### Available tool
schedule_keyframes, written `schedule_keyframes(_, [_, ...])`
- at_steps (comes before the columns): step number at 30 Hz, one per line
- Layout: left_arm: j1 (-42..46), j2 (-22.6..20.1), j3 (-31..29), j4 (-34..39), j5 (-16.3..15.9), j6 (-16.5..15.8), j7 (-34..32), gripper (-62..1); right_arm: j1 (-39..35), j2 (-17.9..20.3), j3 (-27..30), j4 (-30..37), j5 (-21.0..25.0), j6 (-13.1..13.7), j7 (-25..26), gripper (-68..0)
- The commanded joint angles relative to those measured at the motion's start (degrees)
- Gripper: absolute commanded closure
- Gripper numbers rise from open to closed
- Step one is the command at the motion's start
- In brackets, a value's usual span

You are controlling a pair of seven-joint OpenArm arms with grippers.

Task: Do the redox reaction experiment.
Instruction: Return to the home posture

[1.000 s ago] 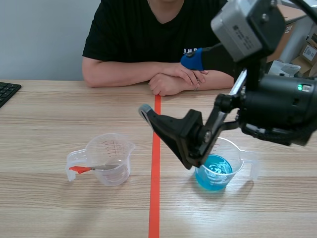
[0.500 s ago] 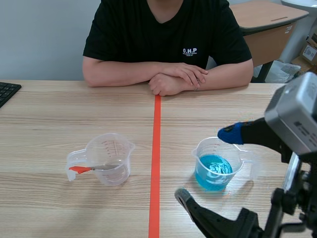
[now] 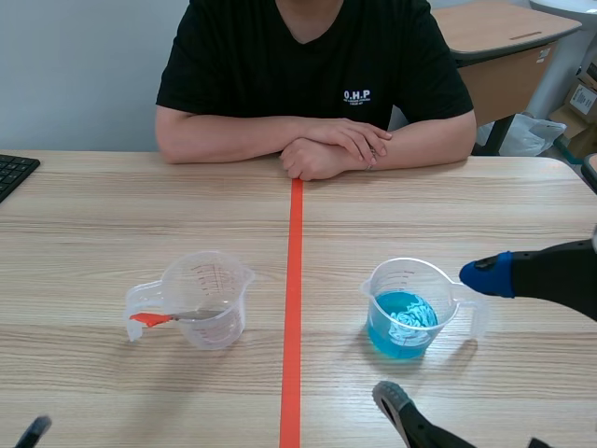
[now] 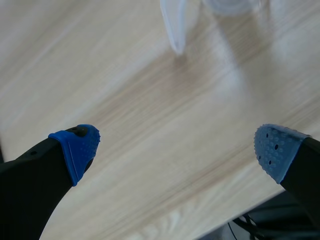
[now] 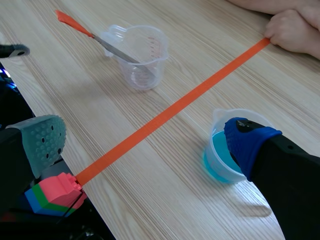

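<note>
A clear beaker [image 3: 207, 297] stands left of the tape line, and a metal tool with an orange-red end [image 3: 149, 319] leans in it. Right of the line, a second beaker [image 3: 410, 306] holds blue liquid with a pale tangled lump in it. My right gripper [image 3: 438, 338] is open near the table's front. Its blue fingertip [image 3: 485, 273] is beside that beaker's handle and its grey one [image 3: 392, 399] sits lower. In the right wrist view the blue beaker [image 5: 225, 157] sits just ahead of the blue pad [image 5: 247, 140]. My left gripper [image 4: 175, 150] hangs open over bare wood, short of the clear beaker's handle [image 4: 175, 25].
A person sits across the table with folded arms [image 3: 322, 149] resting on it. A keyboard corner [image 3: 11, 173] lies at the far left. A red, green and blue block [image 5: 50, 194] shows below my right gripper.
My right arm has dropped from above the blue beaker toward the table's front right. A left fingertip has appeared at the front left corner.
</note>
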Motion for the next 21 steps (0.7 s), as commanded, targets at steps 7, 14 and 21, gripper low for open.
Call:
schedule_keyframes(7, [-6.01, -0.15, -0.57, 6.54, -1.09, -1.88, 1.88, -62.3, 1.16, 0.11, 2.67, 1.05, 0.44, 0.00, 1.09, -67.9])
schedule_keyframes(14, [-11.72, 0.20, -0.55, 11.15, -3.67, -2.69, 5.75, -62.3, 1.16, 0.09, 2.75, 1.05, 0.42, 0.00, 1.07, -67.9])
schedule_keyframes(21, [-14.99, 1.81, 0.46, 13.29, -7.63, -3.28, 8.83, -62.3, 1.18, 0.11, 2.75, 1.05, -1.64, 0.00, 1.09, -67.9])
